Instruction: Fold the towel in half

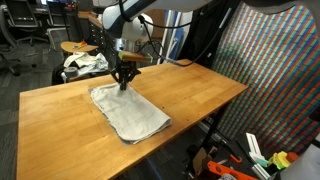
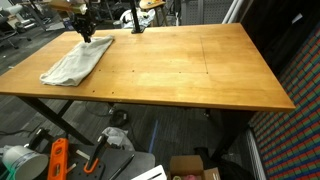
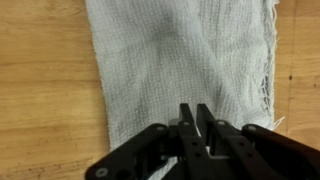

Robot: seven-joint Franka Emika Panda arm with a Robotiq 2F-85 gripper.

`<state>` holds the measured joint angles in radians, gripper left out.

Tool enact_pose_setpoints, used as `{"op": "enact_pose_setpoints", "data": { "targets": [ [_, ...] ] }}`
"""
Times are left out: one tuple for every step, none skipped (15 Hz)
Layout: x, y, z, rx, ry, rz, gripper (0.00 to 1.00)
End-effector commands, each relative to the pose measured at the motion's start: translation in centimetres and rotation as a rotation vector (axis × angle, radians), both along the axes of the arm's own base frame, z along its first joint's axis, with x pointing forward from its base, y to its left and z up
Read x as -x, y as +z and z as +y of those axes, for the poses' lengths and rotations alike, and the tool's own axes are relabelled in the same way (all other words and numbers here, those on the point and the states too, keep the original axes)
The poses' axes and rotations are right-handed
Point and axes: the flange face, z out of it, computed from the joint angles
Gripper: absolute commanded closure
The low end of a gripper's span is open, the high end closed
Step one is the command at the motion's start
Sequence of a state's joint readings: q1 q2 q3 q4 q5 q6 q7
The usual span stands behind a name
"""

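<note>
gripper (image 3: 197, 110) fingers slightly apart, above the towel (image 3: 180, 50). Towel lies flat and spread out on the table (image 1: 60, 125) in both exterior views, a short side almost at the table edge.

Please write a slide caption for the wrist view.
Gripper hovering above a white towel spread on the wooden table.

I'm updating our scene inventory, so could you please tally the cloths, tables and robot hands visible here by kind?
towel: 1
whitish cloth bundle, beyond the table: 1
wooden table: 1
robot hand: 1
Total: 4
</note>
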<state>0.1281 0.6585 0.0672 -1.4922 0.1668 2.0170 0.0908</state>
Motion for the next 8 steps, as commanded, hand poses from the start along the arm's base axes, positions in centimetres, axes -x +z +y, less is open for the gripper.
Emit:
{"op": "enact_pose_setpoints", "data": {
  "targets": [
    [-1.1,-0.5,-0.4,0.004,0.008,0.037,0.85],
    [-1.3,-0.9,-0.5,-0.003,0.004,0.035,0.85],
    [-1.4,-1.3,-0.6,-0.004,0.001,0.029,0.84],
    [-1.6,-1.6,-0.7,-0.004,-0.007,0.02,0.85],
    [-1.8,-1.9,-0.8,-0.006,-0.014,0.016,0.83],
    [-2.0,-2.1,-0.9,-0.006,-0.021,0.009,0.84],
    [-2.2,-2.3,-1.2,-0.007,-0.03,0.001,0.84],
    [-2.5,-2.5,-1.3,-0.006,-0.035,-0.005,0.85]
  ]
}}
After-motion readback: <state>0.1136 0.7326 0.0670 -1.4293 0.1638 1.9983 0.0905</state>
